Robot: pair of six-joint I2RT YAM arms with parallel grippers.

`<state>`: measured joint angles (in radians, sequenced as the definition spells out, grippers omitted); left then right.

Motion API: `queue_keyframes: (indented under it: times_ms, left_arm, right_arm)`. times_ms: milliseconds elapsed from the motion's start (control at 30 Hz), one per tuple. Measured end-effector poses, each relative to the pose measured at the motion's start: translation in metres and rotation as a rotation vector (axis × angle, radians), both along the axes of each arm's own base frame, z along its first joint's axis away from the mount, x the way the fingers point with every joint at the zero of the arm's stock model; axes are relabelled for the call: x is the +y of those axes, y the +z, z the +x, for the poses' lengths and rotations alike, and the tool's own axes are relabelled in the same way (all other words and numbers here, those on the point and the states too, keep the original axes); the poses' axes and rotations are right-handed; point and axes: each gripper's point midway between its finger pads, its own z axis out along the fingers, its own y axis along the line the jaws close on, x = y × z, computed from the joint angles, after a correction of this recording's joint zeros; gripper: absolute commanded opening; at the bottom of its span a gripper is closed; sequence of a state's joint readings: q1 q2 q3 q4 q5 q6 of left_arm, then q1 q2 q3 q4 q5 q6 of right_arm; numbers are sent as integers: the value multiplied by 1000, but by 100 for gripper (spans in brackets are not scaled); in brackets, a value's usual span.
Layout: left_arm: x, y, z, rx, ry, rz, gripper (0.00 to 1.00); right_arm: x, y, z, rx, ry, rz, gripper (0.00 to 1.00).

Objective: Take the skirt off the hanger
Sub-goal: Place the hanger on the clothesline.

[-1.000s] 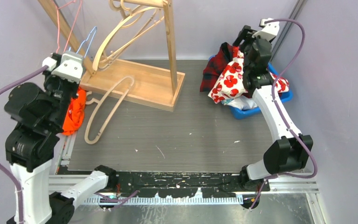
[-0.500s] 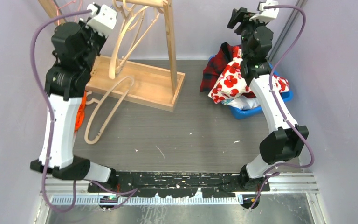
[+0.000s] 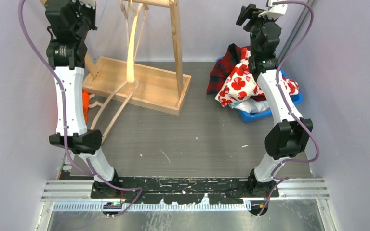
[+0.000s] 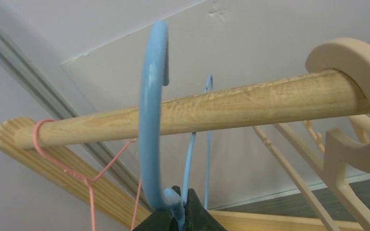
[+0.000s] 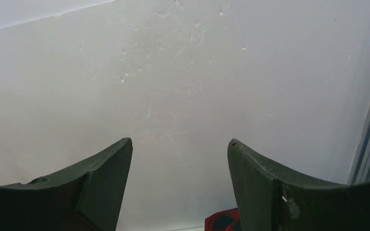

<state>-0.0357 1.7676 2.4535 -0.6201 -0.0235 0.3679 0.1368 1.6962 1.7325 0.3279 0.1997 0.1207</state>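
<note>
The skirt (image 3: 236, 84), white cloth with red flowers, lies draped over the blue basket's front rim at the right, free of any hanger. My left gripper (image 4: 182, 195) is shut on the neck of a blue hanger (image 4: 150, 120). Its hook curves over the wooden rod (image 4: 250, 103) of the rack. In the top view that gripper (image 3: 72, 12) is raised high at the back left. My right gripper (image 5: 179, 144) is open and holds nothing, facing the back wall. It stands (image 3: 248, 12) well above the skirt.
A pink wire hanger (image 4: 77, 168) and a thick wooden hanger (image 4: 351, 72) share the rod. The rack's wooden base (image 3: 139, 86) fills the back left, with a wooden hanger (image 3: 111, 110) lying off its front. Orange cloth (image 3: 85, 103) lies at the left edge. The blue basket (image 3: 294, 98) also holds red plaid cloth (image 3: 224, 65).
My left arm has swung back, already high at the left, to the rack's rod. My right arm has risen from the basket, leaving the skirt there.
</note>
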Motion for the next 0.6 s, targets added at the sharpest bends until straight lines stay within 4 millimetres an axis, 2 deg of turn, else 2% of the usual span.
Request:
queue_keyframes:
  times_ms: [200,367,600]
  left_arm:
    - [-19,-13,30,10,-98,-97,0]
    - [-32,-12,52,-26,-187,-173,0]
    - [-36,-22,63,-13,-222,-213,0]
  right_arm:
    - [0,6,5,-15,2,12,77]
    - [-5,7,7,-17,-4,18,77]
    - [-14,7,7,-21,-18,24,77]
